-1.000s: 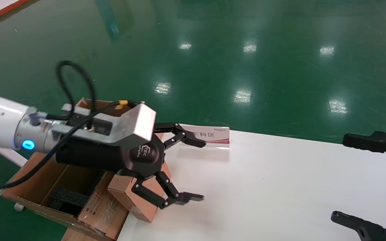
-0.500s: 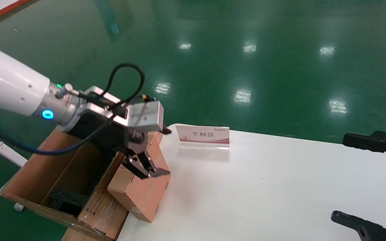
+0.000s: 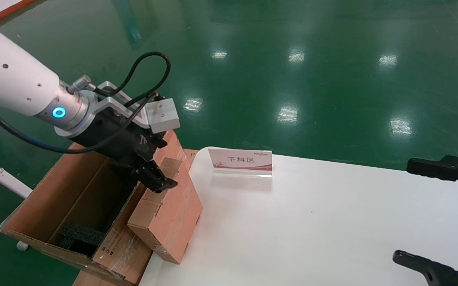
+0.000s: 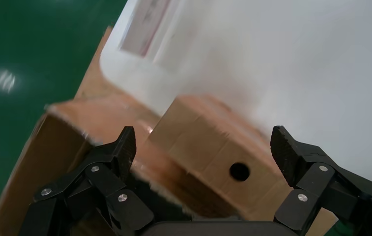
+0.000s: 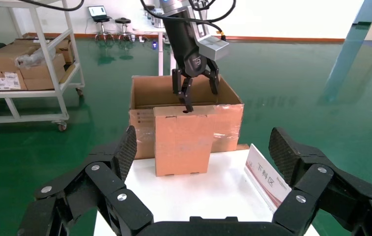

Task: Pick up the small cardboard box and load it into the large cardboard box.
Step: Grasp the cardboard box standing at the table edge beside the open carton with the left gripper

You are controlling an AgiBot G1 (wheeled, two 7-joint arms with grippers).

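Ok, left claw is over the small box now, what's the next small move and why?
Probably lower the left claw a little and close. Its jaws are open, straddling the top of the small cardboard box, which stands on the white table against the large cardboard box, ungripped. The right claw is parked.

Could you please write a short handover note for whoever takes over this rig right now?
Left claw: open, poised over the top of the small cardboard box, one finger each side, nothing gripped.
Right claw: open, parked at the right of the white table.
Small box stands upright at the table's left edge, against the large cardboard box, which is open with black foam inside.
Done: approach.
Left: grip, lift, load.
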